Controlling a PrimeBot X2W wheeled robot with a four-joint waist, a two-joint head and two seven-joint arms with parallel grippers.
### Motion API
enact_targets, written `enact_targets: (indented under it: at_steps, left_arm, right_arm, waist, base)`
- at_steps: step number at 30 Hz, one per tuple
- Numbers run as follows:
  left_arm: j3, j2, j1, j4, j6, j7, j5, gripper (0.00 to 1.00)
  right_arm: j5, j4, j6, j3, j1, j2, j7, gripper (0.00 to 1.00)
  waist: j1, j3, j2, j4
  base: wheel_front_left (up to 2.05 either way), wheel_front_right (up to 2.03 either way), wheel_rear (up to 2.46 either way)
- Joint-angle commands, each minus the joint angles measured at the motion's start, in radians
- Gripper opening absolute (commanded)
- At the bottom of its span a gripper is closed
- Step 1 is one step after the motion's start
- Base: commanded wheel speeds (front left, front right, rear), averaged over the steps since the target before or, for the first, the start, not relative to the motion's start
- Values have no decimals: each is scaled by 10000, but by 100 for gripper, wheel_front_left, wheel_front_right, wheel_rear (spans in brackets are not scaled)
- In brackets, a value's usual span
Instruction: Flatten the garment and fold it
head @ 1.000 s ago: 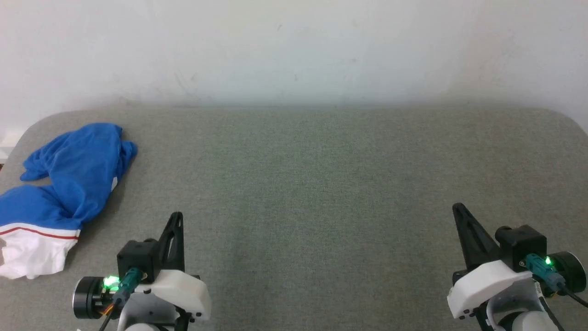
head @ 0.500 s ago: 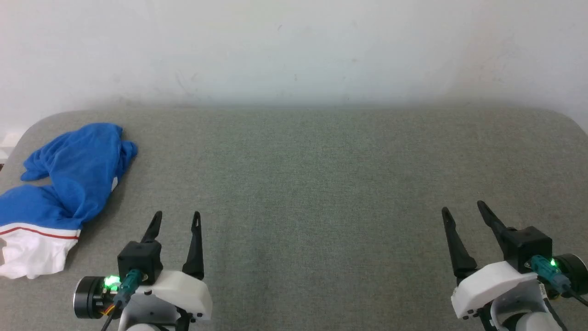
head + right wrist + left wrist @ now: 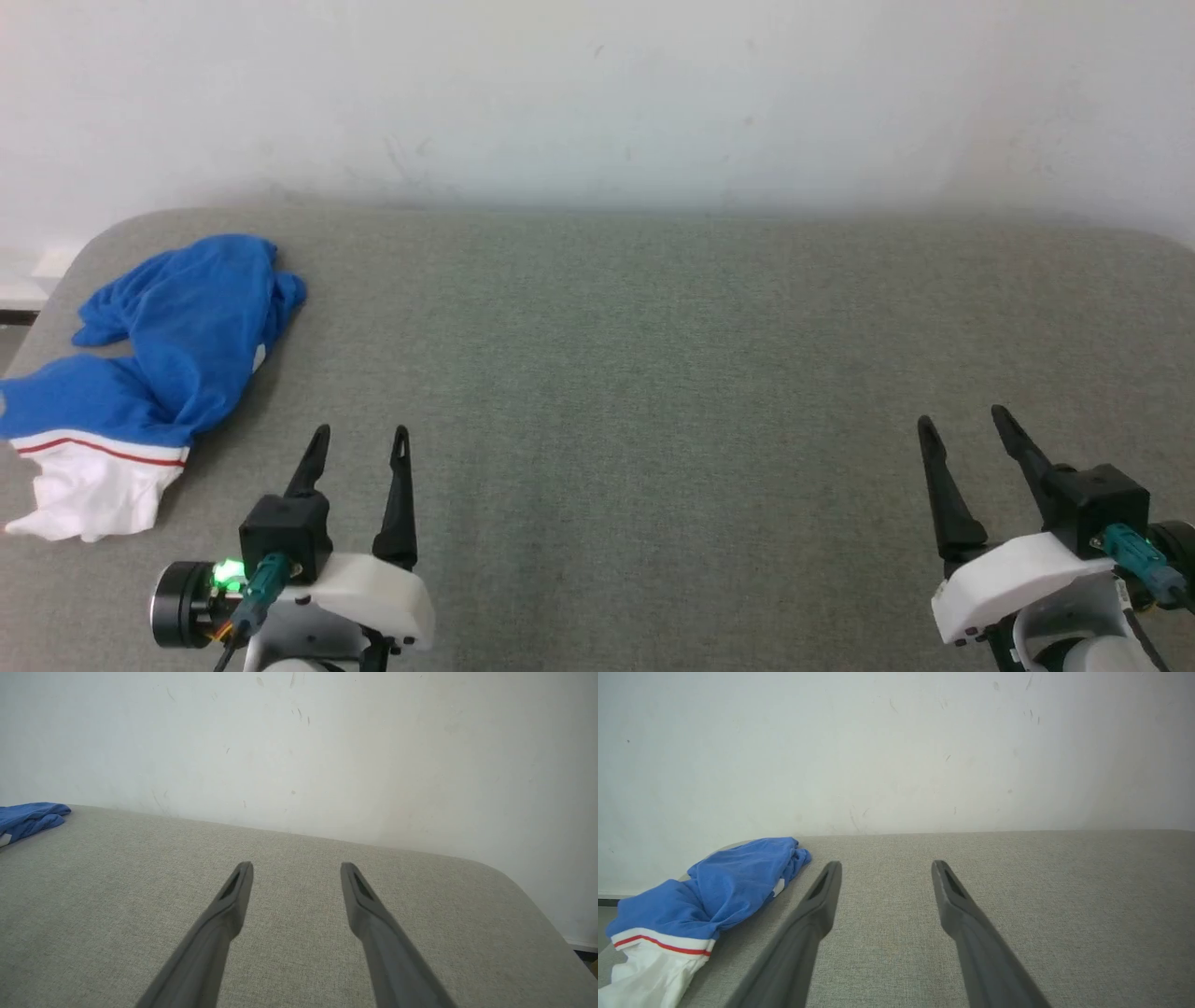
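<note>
1. At the far left of the grey fabric-covered table with rounded corners [image 3: 653, 373] lies the royal-blue jersey T-shirt [image 3: 177, 345]. It is crumpled in a heap, not flat or folded. Its white sleeve [image 3: 84, 490], edged by a thin red stripe [image 3: 103, 451], points toward the near left edge. The blue bulk reaches back toward the table's far left corner.
2. Just right of the shirt and nearer the robot, the left gripper [image 3: 360, 432] hovers over bare cloth. Its two long dark fingers are spread apart with nothing between them. In the left wrist view the shirt [image 3: 724, 891] sits left of the left finger, apart from it.
3. The middle of the table is plain grey fabric.
4. At the lower right, the right gripper [image 3: 962, 417] is well apart from the shirt. Its fingers are likewise parted and hold nothing. In the right wrist view a blue fold of the shirt [image 3: 28, 816] shows at the far left edge.
5. A scuffed white wall [image 3: 597, 93] stands behind the table.
</note>
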Motion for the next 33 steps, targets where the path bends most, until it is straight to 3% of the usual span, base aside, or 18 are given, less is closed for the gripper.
enact_targets:
  at_steps: [1,33]
  left_arm:
    - [-17,-10,134,-66,118,-114,-35,100]
    - [-166,-25,528,-221,428,-762,-224,100]
  right_arm:
    - [65,31,-2,-91,49,11,-94,100]
    - [171,417,-5,125,32,24,-741,100]
  waist:
    - [0,19,0,145]
    - [0,-137,0,2453]
  base:
    - [0,0,0]
    - [0,0,0]
